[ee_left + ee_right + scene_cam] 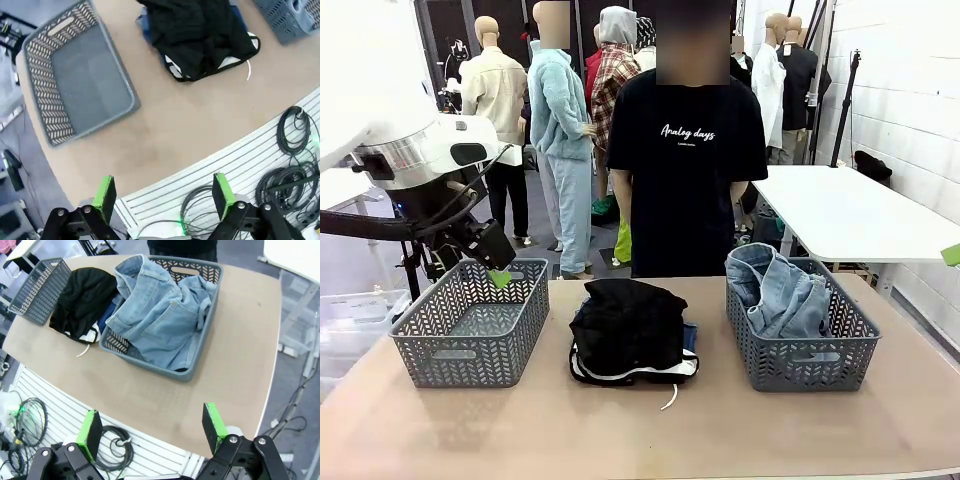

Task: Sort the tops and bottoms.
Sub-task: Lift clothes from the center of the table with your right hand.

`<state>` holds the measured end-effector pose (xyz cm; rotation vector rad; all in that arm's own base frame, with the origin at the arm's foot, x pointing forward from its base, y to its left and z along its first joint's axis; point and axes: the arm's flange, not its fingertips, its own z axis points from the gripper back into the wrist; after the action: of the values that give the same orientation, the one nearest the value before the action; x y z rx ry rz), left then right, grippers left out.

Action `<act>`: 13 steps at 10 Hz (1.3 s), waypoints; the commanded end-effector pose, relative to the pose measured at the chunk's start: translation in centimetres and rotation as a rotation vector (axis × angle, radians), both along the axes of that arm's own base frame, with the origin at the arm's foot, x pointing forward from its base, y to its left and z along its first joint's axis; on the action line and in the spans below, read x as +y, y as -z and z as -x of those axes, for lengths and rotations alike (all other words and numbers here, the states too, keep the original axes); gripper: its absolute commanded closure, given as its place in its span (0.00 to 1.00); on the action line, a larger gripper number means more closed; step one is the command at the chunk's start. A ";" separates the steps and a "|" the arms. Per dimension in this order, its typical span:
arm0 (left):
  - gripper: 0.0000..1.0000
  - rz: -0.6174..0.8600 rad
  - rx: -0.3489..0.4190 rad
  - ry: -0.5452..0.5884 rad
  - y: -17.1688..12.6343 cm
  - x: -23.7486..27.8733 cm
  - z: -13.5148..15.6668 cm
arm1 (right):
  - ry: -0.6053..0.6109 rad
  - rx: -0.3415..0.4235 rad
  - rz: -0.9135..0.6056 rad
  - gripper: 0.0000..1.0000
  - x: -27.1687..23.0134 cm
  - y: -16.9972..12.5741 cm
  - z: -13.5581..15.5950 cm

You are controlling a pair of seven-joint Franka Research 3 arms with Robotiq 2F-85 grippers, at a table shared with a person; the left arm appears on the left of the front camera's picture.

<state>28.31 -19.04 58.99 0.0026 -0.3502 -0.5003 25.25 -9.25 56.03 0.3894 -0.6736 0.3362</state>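
Bottoms look partly sorted: light-blue denim garments (780, 295) fill the right grey lattice basket (800, 368). The plain black top (625, 320) lies on the white black-trimmed top (630, 376) mid-bench (620, 430), beside the empty left grey lattice basket (432, 345). The left gripper (164, 194) and right gripper (151, 427) hover, jaws apart. Next, likely, one must pinch the black top.

Lab-like workroom: painted block wall (910, 70), white side table (840, 212), coiled cables (295, 131) on a slatted panel (225, 165).
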 end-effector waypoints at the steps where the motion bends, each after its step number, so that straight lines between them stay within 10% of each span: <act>1: 0.00 0.005 0.058 0.041 0.8 -0.7 -1.1 | -0.015 -0.005 -0.013 0.00 0.1 0.0 -0.1; 3: 0.00 0.000 0.000 0.000 0.0 0.0 0.0 | 0.000 0.000 0.000 0.00 0.0 0.0 0.0; 8: 0.00 0.000 0.000 0.000 0.0 0.0 0.0 | -0.680 -0.046 -0.032 0.00 18.4 0.3 -15.1; 13: 0.00 0.000 0.000 0.000 0.0 0.0 0.0 | -0.750 0.023 -0.056 0.00 28.7 4.0 -21.5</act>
<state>28.43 -19.25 58.98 -0.0007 -0.3461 -0.5149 46.63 19.88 51.42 0.7114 -0.5177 1.0434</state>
